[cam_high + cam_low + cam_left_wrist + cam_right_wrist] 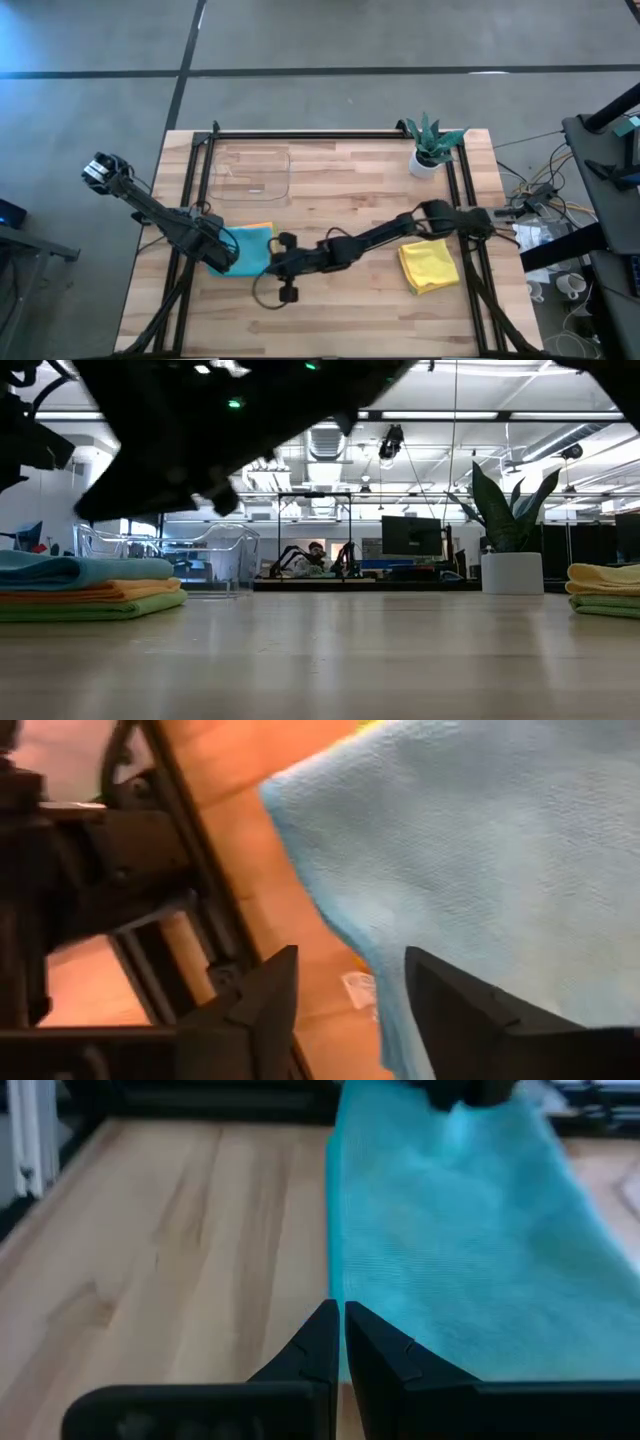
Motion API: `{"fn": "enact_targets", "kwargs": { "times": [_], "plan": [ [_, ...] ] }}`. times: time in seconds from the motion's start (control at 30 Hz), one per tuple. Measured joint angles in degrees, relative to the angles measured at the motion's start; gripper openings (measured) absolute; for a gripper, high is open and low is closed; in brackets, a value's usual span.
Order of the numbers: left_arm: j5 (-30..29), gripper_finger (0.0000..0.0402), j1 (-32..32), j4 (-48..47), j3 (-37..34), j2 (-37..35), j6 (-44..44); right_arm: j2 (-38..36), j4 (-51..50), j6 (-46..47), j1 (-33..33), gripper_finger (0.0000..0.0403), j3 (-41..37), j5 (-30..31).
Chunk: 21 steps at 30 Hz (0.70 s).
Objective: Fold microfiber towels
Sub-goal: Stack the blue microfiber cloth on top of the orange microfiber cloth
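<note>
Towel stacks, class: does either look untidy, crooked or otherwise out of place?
Nothing stands out. The teal towel lies flat atop the orange and green ones in the left stack; the yellow towel sits neatly folded on the right stack.

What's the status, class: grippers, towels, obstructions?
Left gripper open beside teal towel. Right gripper shut at its edge. Yellow towel folded aside. Nothing obstructing.

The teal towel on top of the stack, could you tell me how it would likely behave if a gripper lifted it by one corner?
The teal towel looks soft and thin, so it would probably droop and unfold. Its nubby weave suggests good grip, and it likely weighs very little.
</note>
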Motion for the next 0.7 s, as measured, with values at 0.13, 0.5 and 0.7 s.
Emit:
{"fn": "enact_targets", "kwargs": {
  "times": [0.13,0.5,0.7],
  "plan": [
    [-1.41,0.0193,-0.65,1.89,0.02,-2.13,0.34,5.61,-12.10,-0.35,-1.45,0.0017,10.38,0.71],
    [-9.05,0.0206,-3.46,7.25,-0.62,1.51,2.42,8.80,-33.25,-2.05,-7.03,0.0017,22.59,11.10],
    [-9.60,0.0206,-3.50,7.24,-0.55,3.92,5.00,8.01,-33.25,-4.85,-7.10,0.0017,23.73,8.45]
  ]
}}
